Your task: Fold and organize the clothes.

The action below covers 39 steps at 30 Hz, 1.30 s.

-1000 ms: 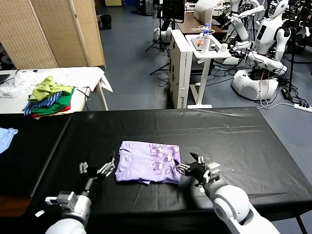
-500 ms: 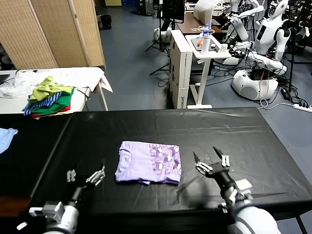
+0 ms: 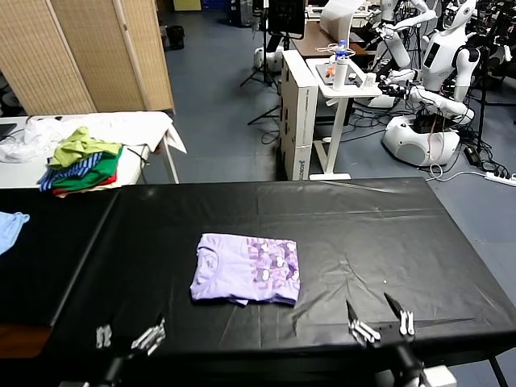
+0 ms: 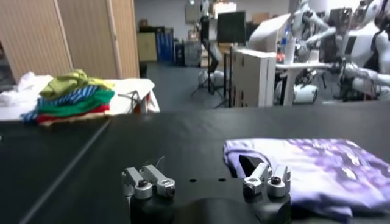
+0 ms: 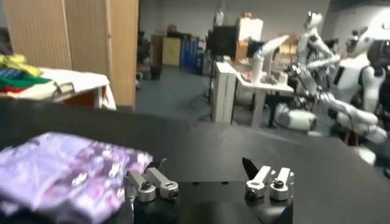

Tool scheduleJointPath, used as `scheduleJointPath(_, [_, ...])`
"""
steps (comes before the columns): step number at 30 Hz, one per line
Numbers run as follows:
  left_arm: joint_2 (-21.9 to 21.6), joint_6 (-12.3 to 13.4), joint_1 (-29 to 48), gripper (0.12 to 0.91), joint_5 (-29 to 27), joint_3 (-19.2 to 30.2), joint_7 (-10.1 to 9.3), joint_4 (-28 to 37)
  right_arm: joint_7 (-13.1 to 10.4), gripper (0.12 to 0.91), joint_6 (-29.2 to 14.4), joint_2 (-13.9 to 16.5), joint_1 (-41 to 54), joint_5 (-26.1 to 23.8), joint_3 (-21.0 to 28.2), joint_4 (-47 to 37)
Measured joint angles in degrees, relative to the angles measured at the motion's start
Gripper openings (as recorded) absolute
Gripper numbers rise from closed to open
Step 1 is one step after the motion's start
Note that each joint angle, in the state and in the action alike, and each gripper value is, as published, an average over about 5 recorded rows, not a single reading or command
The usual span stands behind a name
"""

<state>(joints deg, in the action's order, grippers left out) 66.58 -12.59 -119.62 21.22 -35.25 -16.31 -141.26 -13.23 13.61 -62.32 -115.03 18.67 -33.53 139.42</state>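
The clothes, a pale lavender T-shirt point(image 3: 245, 269), lie folded into a small rectangle on the black table point(image 3: 379, 234), with the darker purple print on its right half. Both grippers are pulled back at the table's near edge. My left gripper point(image 3: 127, 338) is open and empty, well to the near left of the shirt. My right gripper point(image 3: 379, 322) is open and empty, to the near right of it. In the left wrist view the T-shirt point(image 4: 317, 167) lies just beyond the open left gripper point(image 4: 204, 179). In the right wrist view the T-shirt point(image 5: 67, 173) lies off to one side of the open right gripper point(image 5: 207, 179).
A heap of green, striped and red garments point(image 3: 81, 161) lies on a white side table at the back left. A light blue cloth point(image 3: 10, 226) lies at the left edge. Behind the table stand a white desk point(image 3: 322, 105) and other robots point(image 3: 439, 81).
Both grippers have drawn back from the shirt's two sides to the table's near edge, staying open. The folded shirt has not moved.
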Motion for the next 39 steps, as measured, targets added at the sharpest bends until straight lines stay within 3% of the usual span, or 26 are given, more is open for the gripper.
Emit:
scheduleJointPath(10, [0.2, -2.4, -6.3, 0.907, 1.2, 0.0, -2.45, -3.2, -0.7, 0.907, 1.4, -0.4, -7.0, 0.4, -0.6, 1.8])
scheduleJointPath(28, [0.5, -2.7, -7.2, 0.907, 0.8, 0.3, -1.91, -3.4, -0.6, 0.907, 1.6, -0.5, -8.1, 0.5, -0.7, 2.0])
scheduleJointPath(35, [0.6, -6.7, -6.2, 0.907, -0.1, 1.1, -1.72, -4.6, -0.6, 0.907, 1.6, -0.5, -8.1, 0.5, -0.7, 2.0])
scheduleJointPath(39, [0.6, -5.5, -6.3, 0.907, 1.8, 0.6, -0.9, -4.4, -0.6, 0.907, 1.6, -0.5, -8.1, 0.5, -0.7, 2.0])
